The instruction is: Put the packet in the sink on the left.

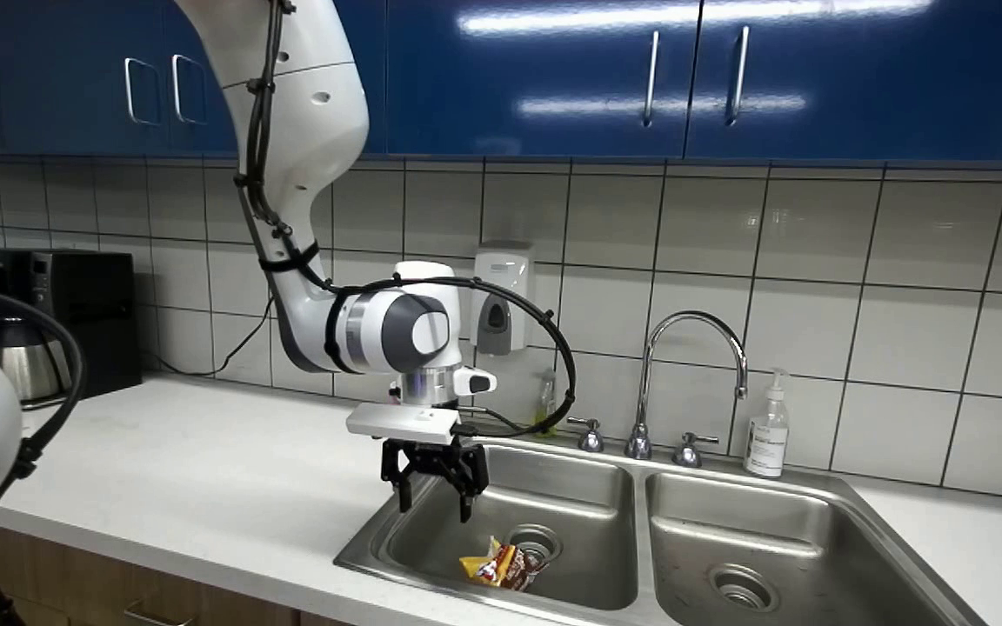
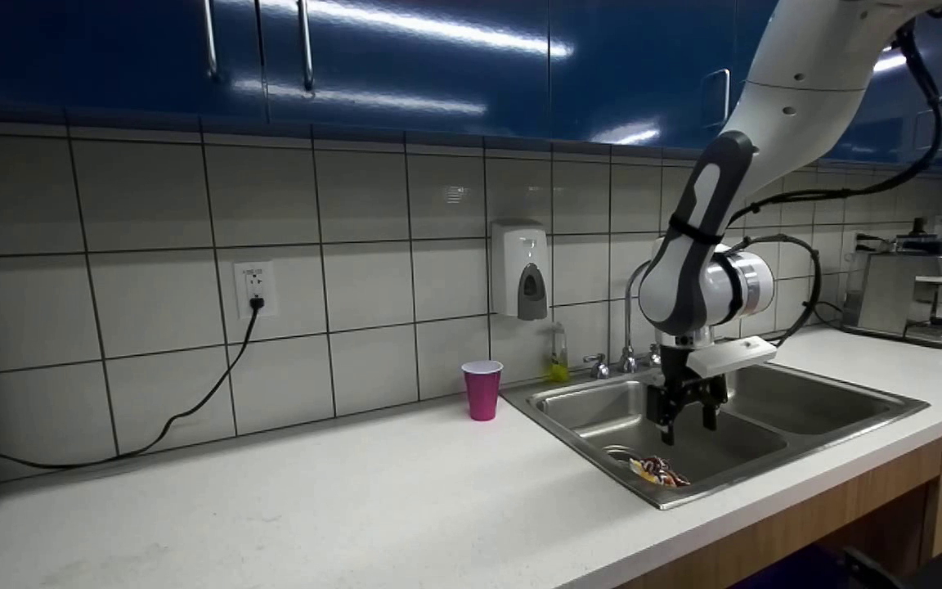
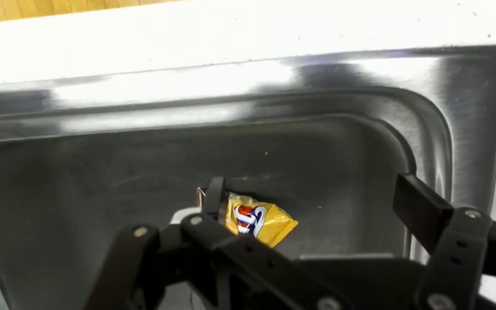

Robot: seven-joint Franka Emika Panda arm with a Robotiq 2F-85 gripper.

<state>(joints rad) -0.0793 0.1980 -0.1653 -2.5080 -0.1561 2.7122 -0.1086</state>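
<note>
Spread wide, the black gripper (image 3: 313, 196) hangs above the left sink basin (image 1: 592, 574), where the crumpled packet (image 1: 508, 567) lies, perhaps overlapping the drain (image 1: 539, 536) slightly.

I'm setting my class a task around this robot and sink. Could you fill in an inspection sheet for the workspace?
Surface: white counter with a steel double sink set into it.
Job's things: crumpled yellow-and-brown packet lying in the left bowl, close to the drain.
Clutter: pink cup on the counter beside the sink; pump bottle behind the right bowl; bottle of yellow-green liquid near the wall.
Gripper: open, hanging above the left bowl, apart from the packet.
In the grip: nothing seen.
Cables: black cable strapped along the arm; power cord plugged into the wall outlet.
Surroundings: blue cabinets above, tiled wall with soap dispenser, faucet behind the sink.
</note>
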